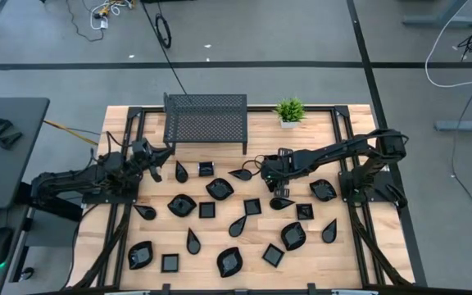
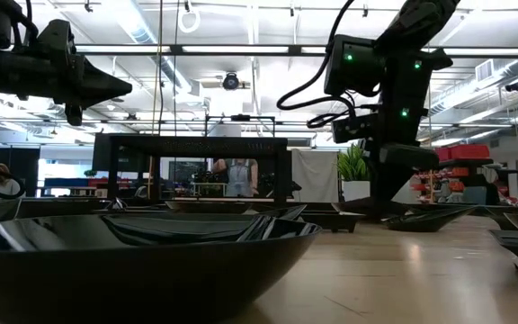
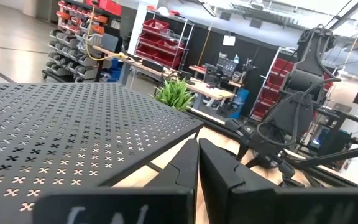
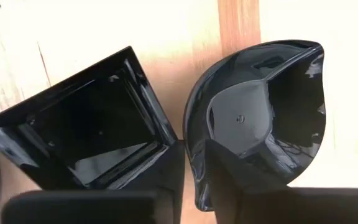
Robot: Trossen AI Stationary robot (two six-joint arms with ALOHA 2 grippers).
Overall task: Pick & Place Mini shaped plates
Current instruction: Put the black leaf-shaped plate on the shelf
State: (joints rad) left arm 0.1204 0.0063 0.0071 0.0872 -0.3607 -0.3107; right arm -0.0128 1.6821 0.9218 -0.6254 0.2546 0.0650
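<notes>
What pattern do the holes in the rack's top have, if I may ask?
Small cross-shaped cutouts in rows across the black rack, clearest in the left wrist view.

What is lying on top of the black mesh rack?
Nothing shows on the mesh rack in the high view; its perforated top looks bare. The left gripper sits beside its corner. The tabletop under it is mostly hidden.

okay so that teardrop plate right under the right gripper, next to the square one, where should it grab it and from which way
From straight above, pinching the raised rim of the teardrop plate. It lies flat on the table, so only the upturned edge gives the right gripper something to close on. The rim beside the square plate seems workable, since bare wood shows between the two there.
</notes>
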